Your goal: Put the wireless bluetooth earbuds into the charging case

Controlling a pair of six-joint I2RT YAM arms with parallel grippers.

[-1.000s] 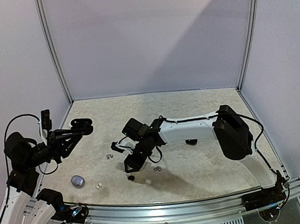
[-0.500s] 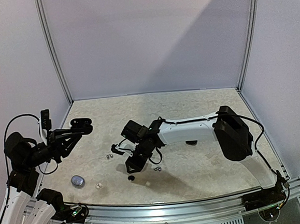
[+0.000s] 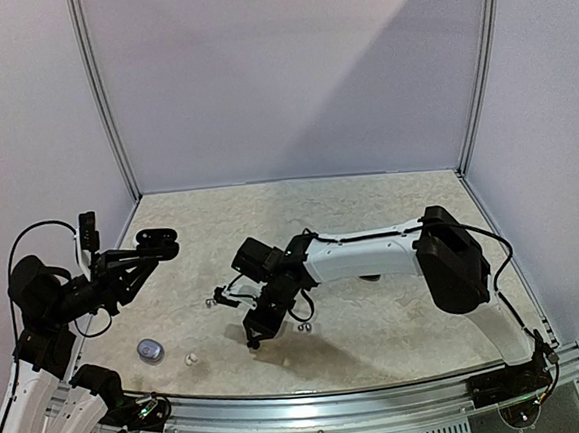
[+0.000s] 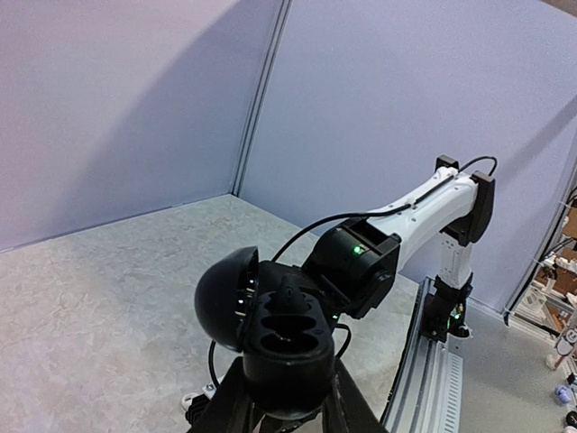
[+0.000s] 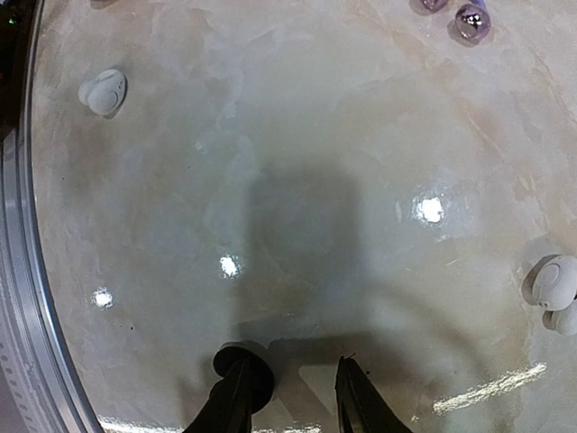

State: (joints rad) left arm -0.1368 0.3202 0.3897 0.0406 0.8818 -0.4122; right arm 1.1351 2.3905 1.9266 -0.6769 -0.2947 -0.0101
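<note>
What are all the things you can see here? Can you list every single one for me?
charging case: one, black, lid open, held up over the table's left side
second case: one, silvery grey, closed, front left of the table
white earbuds: at least two, loose on the table near the front edge
silvery earbuds: tiny, in two spots near the table's middle, too small to count
black earbud: one, on the table right at a right fingertip
table: one, pale marbled top
left gripper: one, black, clamped on the charging case
right gripper: one, black, jaws apart, low over the table by the black earbud
</note>
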